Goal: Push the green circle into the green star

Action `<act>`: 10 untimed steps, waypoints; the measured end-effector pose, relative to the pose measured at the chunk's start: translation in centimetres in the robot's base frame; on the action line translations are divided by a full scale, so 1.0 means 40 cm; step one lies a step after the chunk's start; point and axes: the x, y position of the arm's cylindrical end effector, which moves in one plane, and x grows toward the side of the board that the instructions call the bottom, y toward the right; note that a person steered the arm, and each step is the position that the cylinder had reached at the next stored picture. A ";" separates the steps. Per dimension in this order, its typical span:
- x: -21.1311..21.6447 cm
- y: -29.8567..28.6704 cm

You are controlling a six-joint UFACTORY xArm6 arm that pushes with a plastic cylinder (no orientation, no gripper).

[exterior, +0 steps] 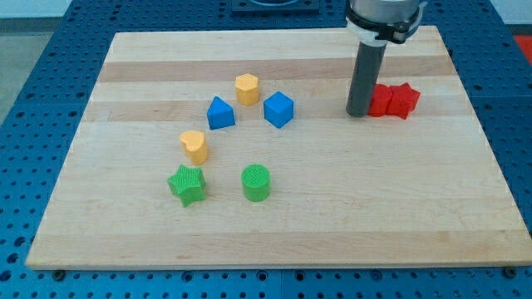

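Plainly, the green circle (256, 183) had not yet been pushed: it sat well apart from my tip (358, 113), far toward the view's lower left of it, and a clear strip of board separated it from the green star (186, 184), which lay further to the view's left at about the same level. So the whole job looked to be ahead: getting my tip round to the circle's right-hand side, then shoving it leftward until the two greens touched.

The circle stood upright as a short cylinder, its round ribbed face up; being round, it had no long axis across the board and pointed no particular way, so I judged any push through its middle would carry it straight.

My tip was a bare rod with nothing to open or close, and it held nothing. It rested on the wooden board (416, 208), just beside, perhaps touching, two red blocks (393, 100) on its right; their shapes were hard to make out. To its left lay a blue cube (279, 109), a yellow block (247, 87) and another blue block (219, 113); a second yellow block (194, 145) sat just above the star.
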 end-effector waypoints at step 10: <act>0.000 -0.049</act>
